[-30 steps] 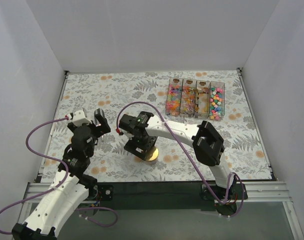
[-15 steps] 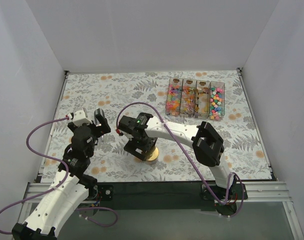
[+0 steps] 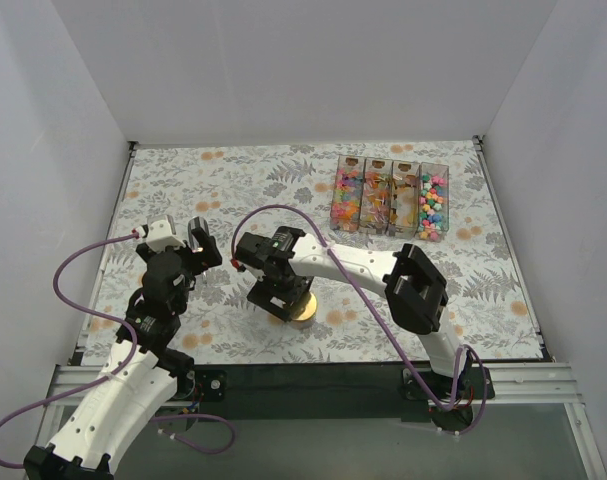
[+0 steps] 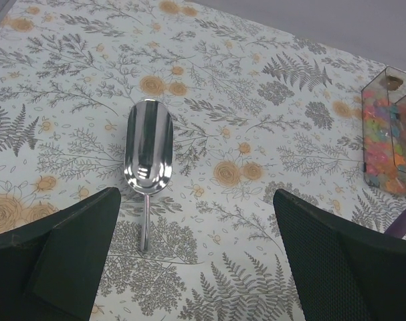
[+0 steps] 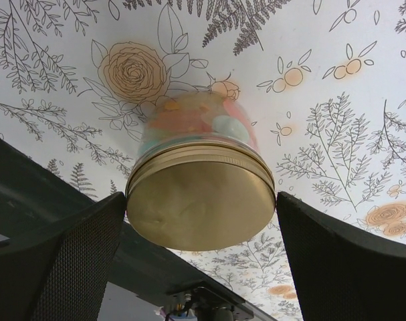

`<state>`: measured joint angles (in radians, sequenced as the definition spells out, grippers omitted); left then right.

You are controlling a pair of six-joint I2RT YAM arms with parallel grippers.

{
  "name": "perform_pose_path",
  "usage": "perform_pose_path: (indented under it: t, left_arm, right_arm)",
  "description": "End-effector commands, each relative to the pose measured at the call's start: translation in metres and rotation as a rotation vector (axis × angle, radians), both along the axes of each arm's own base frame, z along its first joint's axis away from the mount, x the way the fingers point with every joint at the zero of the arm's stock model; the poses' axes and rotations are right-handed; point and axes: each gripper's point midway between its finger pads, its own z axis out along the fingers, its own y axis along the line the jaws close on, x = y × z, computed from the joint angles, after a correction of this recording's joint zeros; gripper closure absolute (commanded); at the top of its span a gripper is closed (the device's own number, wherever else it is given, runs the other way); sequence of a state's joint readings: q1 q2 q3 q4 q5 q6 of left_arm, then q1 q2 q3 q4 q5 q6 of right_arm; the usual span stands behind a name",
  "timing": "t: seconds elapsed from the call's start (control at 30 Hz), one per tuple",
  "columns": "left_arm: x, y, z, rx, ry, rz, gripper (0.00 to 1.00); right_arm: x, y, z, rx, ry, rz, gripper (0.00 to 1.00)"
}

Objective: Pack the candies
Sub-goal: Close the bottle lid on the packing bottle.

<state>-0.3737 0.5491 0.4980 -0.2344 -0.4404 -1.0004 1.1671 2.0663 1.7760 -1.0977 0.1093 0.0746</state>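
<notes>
- Top external view: the candies [image 3: 388, 198] sit in four clear boxes [image 3: 345, 165] lined up at the far right of the table [image 3: 233, 180]. There are more in a jar [image 3: 301, 311] with a gold lid, standing near the front, about the middle.
- Right gripper [image 5: 201, 200] is over that jar with nothing in it. Its jaws are spread wide, one finger [image 5: 69, 261] on each side of the lid [image 5: 201, 224]. They look right up against the rim, but I can't tell if they actually touch.
- Left gripper [image 4: 203, 261] is wide open too and holding nothing. It hangs over a shiny metal scoop [image 4: 148, 150] lying flat on the table, handle pointing toward the near side.
- My take on handling: these candies are tiny, light and loose, so they'll roll and bounce all over. Don't bother pinching single ones, the fingers are way too big for that.
- You'd want to move them with the scoop. Grab it on the thin handle, not the bowl. It's stiff but probably slick, so squeeze it square or it'll twist.
- The jar looks smooth and hard and is likely the heaviest thing here. The lid rim or the body just under it seems the safest hold. Keep it upright.
</notes>
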Motion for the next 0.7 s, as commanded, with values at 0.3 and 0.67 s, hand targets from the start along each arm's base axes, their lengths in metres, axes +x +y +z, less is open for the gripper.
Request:
perform_pose_path:
  t: [0.3, 0.67]
  left_arm:
    - [0.001, -0.005, -0.003, 0.017, 0.005, -0.033, 0.02]
    - [0.001, -0.005, -0.004, 0.020, 0.007, -0.033, 0.02]
  right_arm:
    - [0.002, 0.007, 0.033, 0.077, -0.046, -0.002, 0.02]
    - [0.007, 0.009, 0.054, 0.113, -0.100, -0.005, 0.02]
